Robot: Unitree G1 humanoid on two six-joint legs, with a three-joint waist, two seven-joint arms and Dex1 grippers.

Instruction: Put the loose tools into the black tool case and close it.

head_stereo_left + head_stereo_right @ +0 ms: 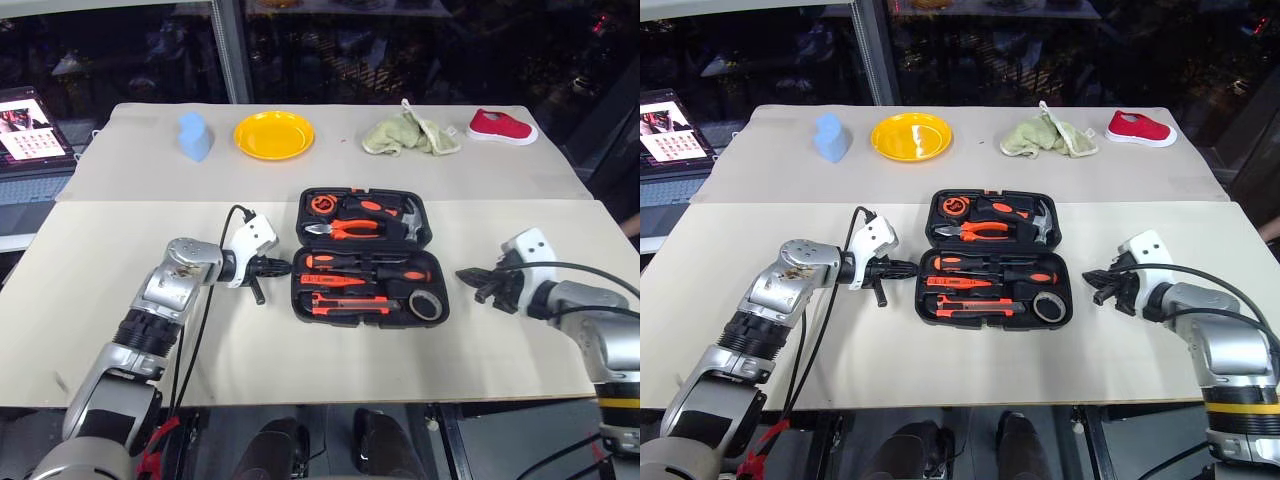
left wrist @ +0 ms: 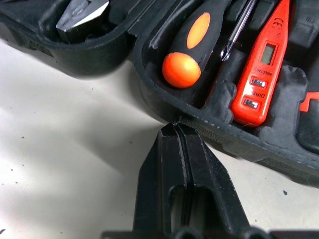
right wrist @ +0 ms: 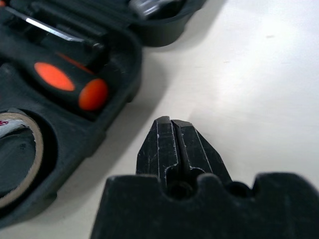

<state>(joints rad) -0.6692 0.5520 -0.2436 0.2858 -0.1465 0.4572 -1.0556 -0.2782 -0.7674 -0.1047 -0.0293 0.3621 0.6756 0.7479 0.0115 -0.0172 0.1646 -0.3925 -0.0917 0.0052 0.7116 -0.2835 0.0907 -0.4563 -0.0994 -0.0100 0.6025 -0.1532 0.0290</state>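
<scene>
The black tool case [image 1: 440, 285] lies open in the middle of the table. Its near half holds two black-and-orange screwdrivers [image 1: 362, 268], a slim orange voltage tester, a utility knife [image 1: 345, 305] and a roll of black tape [image 1: 427, 303]. Pliers, a hammer and a tape measure sit in the far half. My left gripper [image 1: 285, 268] is shut and empty, its tip against the left rim of the case's near half [image 2: 199, 124]. At the case's right, a short gap away, my right gripper [image 1: 463, 273] is shut on nothing and points at the case.
Along the table's far side lie a blue object [image 1: 195, 136], a yellow plate [image 1: 273, 134], a green cloth [image 1: 410, 135] and a red shoe [image 1: 502, 127]. A laptop [image 1: 30, 125] stands off the table at the far left.
</scene>
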